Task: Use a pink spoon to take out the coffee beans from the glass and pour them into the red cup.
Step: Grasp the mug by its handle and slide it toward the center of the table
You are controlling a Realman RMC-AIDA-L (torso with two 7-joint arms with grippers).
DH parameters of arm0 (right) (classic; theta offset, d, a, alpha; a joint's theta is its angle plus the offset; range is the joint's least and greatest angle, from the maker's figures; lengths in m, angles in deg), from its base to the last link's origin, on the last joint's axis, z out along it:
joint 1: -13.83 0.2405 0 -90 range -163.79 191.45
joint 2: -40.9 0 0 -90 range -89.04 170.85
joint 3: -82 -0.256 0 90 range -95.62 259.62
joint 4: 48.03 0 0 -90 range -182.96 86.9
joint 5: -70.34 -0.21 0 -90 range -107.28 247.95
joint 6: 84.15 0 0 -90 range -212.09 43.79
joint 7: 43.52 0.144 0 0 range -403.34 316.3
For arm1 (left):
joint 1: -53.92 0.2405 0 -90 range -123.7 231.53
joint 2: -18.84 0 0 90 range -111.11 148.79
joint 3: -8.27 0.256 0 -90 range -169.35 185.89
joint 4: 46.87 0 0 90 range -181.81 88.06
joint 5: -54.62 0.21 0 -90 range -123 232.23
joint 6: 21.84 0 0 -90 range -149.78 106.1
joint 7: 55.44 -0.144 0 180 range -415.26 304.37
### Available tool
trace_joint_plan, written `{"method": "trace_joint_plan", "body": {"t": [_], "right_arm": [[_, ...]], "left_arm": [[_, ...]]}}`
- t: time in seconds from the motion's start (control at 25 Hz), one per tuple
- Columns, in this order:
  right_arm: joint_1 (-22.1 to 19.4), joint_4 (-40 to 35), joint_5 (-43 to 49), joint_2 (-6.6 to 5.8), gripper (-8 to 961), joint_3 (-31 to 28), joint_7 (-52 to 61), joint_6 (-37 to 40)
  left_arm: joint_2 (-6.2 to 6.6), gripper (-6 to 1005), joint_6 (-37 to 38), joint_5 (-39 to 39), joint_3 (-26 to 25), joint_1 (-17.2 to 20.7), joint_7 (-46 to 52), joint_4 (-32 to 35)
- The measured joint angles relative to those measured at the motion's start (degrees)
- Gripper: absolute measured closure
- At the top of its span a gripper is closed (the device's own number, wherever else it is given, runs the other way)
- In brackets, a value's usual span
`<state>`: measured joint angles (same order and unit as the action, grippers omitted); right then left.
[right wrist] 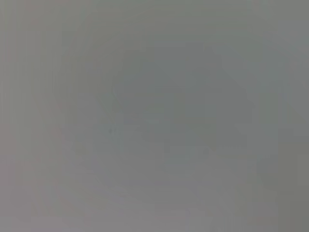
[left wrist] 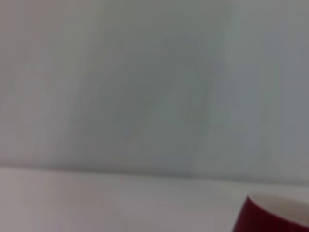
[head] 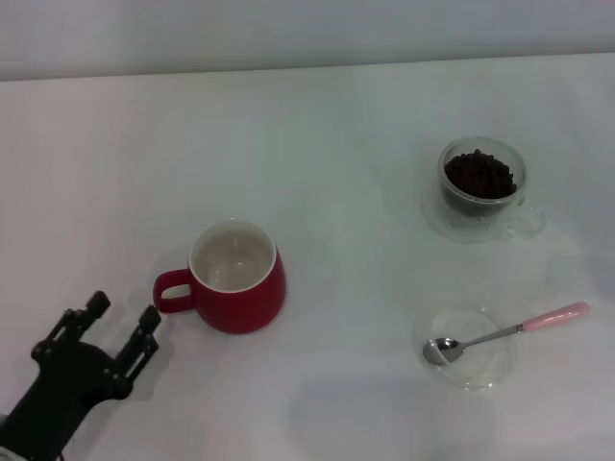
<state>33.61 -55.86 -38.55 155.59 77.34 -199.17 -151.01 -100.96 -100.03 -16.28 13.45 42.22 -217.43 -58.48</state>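
Note:
The red cup [head: 236,280] stands left of centre on the white table, its white inside bare and its handle pointing left; an edge of the red cup [left wrist: 273,216] also shows in the left wrist view. My left gripper [head: 123,315] is open at the near left, its fingertips just short of the cup's handle. At the far right, the glass [head: 478,184] holds a heap of coffee beans [head: 479,174]. The pink spoon [head: 509,331] lies nearer, its metal bowl resting in a shallow clear dish [head: 468,350] and its pink handle pointing right. My right gripper is out of view.
The white table [head: 346,144] runs back to a pale wall. The glass stands on a wider clear base. The right wrist view shows only a plain grey surface.

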Motion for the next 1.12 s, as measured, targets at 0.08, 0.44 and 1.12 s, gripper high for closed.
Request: {"method": "trace_joint_plan", "body": {"t": [0.08,0.44,1.12], "right_arm": [[0.0,0.1,0.0,0.0,125,0.0,0.0,-0.2],[0.2,0.3,0.0,0.08,126,0.1,0.3,-0.2],[0.0,0.5,0.0,0.09,125,0.2,0.7,-1.2]], "left_arm": [[0.0,260,1.1,0.2,-0.1,-0.3,0.0,0.0],[0.31,307,1.5,0.1,-0.4,-1.7,0.0,0.1],[0.44,304,6.8,0.1,-0.6,-6.2,0.3,0.3]]}}
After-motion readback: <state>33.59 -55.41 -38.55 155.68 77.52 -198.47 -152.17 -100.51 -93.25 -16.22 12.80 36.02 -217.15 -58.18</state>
